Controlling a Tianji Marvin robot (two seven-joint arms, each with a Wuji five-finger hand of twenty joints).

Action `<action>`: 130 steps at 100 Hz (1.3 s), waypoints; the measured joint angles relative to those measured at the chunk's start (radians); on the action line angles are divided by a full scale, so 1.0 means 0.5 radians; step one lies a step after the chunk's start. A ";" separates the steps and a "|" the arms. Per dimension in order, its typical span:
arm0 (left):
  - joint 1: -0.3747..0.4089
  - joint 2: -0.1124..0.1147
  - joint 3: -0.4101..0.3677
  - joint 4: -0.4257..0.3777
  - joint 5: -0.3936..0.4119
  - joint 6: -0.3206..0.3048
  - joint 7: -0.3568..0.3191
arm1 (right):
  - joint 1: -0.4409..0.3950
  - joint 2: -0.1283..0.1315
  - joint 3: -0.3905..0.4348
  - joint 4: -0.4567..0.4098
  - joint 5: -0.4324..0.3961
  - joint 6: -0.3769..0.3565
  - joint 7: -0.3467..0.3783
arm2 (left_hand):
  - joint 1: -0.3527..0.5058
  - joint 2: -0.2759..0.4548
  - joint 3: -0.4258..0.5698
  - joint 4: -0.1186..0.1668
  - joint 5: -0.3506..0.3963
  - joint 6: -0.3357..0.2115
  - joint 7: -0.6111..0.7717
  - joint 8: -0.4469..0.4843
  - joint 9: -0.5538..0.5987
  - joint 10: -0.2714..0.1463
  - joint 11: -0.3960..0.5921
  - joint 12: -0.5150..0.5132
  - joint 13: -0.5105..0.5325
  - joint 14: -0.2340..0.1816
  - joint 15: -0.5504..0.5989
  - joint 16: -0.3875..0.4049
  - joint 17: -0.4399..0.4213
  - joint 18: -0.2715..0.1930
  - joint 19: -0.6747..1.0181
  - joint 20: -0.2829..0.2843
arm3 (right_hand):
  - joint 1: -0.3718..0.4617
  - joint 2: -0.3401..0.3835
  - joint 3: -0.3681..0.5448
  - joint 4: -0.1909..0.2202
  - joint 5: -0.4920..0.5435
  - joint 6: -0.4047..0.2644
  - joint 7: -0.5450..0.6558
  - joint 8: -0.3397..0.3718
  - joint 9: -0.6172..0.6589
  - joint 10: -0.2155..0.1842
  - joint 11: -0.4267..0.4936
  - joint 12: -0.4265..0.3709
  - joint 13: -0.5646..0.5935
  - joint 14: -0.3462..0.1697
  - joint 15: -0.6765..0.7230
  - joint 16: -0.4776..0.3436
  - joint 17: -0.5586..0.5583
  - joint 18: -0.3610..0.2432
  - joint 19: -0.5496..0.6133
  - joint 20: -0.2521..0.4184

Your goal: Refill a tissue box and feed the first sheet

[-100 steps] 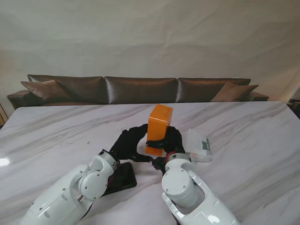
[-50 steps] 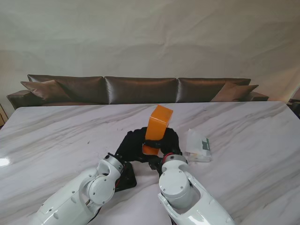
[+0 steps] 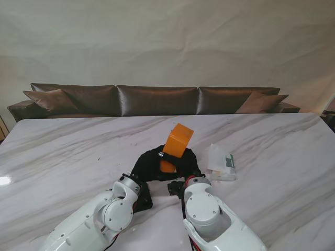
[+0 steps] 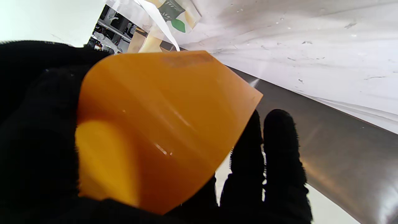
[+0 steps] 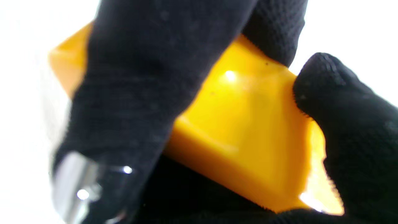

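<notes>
while both arms reach in from the near corners and meet in the middle of the marble table (image 3: pixel 63 151), the two black gloved hands come together around the orange tissue box (image 3: pixel 177 140). the box is tipped over toward the right, with its top end sticking up past the fingers and its low end tucked down between the palms.

the left hand (image 3: pixel 146 164) curls in from its side. from its wrist camera the box (image 4: pixel 161 124) fills the space against the palm, and two fingers (image 4: pixel 279 149) stick out straight beside the box's far edge. so this hand is cupped on the box, not flat.

the right hand (image 3: pixel 189 161) is closed on the box too. in its wrist camera a thick finger (image 5: pixel 140 93) lies across the yellow-orange face of the box (image 5: pixel 248 133), and another fingertip presses on the box's edge. something shiny and silver (image 5: pixel 80 183) sits near the base of that finger, but it is too blurry to tell what it is.

just beside the right hand, on its outer side, a clear plastic pack of tissues (image 3: pixel 222 162) lies on the table, not touching the hand. a flat black thing (image 3: pixel 141 198) lies near the left wrist.
</notes>
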 measured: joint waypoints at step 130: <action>0.056 -0.154 -0.115 0.103 0.038 0.136 0.553 | -0.151 0.114 0.152 -0.183 -0.142 -0.114 0.468 | 0.287 -1.210 0.345 0.490 1.589 -0.336 0.425 0.648 1.568 -0.072 0.589 0.258 1.237 -0.342 0.713 -0.213 1.355 -0.042 -0.373 -0.209 | -0.569 0.671 -0.460 0.586 -0.823 0.449 -1.222 -1.113 -0.978 0.460 -1.113 -1.242 -0.989 0.227 -1.585 -0.745 -1.031 0.509 -1.146 -0.374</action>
